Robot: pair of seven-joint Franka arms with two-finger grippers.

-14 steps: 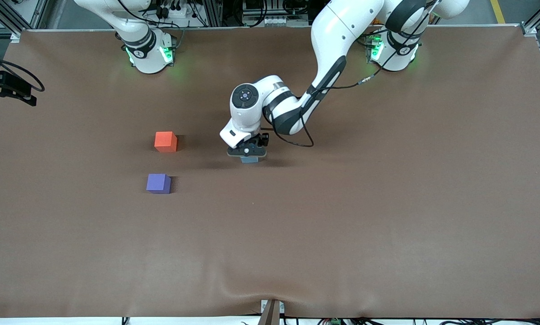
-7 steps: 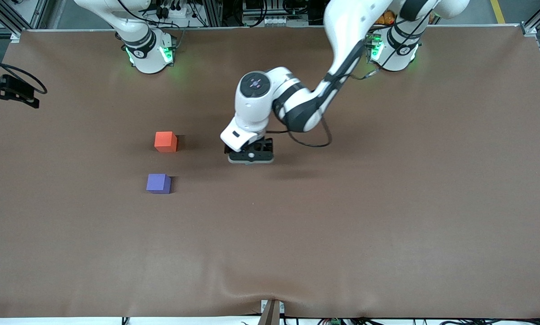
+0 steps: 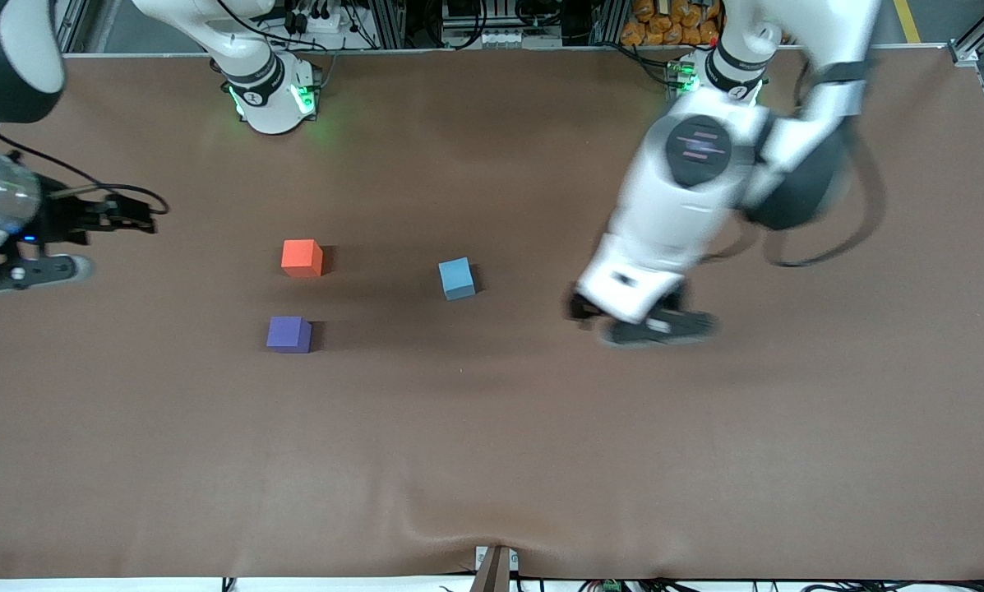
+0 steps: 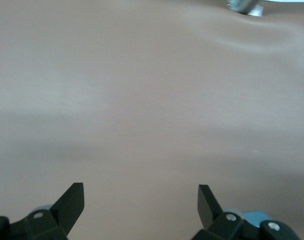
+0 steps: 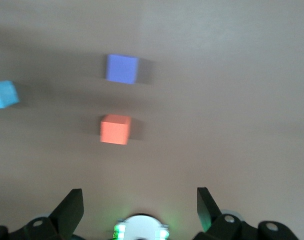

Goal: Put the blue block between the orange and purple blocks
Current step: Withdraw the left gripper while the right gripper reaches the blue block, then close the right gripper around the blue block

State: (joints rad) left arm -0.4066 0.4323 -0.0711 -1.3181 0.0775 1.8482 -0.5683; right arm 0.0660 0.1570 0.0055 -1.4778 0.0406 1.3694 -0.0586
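the blue block (image 3: 457, 278) sits alone on the brown counter (image 3: 541, 460), well apart from the orange block (image 3: 302, 257) and the purple block (image 3: 288, 335), toward the left arm's end of them, so it is not between them. the orange block lies farther from the front camera, the purple one nearer, with a bare gap between the two.

left hand (image 3: 641, 322) is up over bare counter, toward the left arm's end from the blue block, fingers spread with nothing in them (its wrist view shows only bare counter between the fingers and a sliver of blue at the edge). right hand (image 3: 16, 273) is at the right arm's end of the counter, fingers spread and empty; its wrist view looks over all three cubes.

what could go wrong, as judgement:
- the task looks unfinished with both hands empty and apart from the blue block; if neither regrasps it, it stays outside the pair.
- the gap between orange and purple looks tight for a cube plus spread fingers; a careless descent could knock either neighbour and shift the target.
- if both arms reach toward the middle at once they could clash over the cubes.
- an off-centre pinch could twist the blue block on release.
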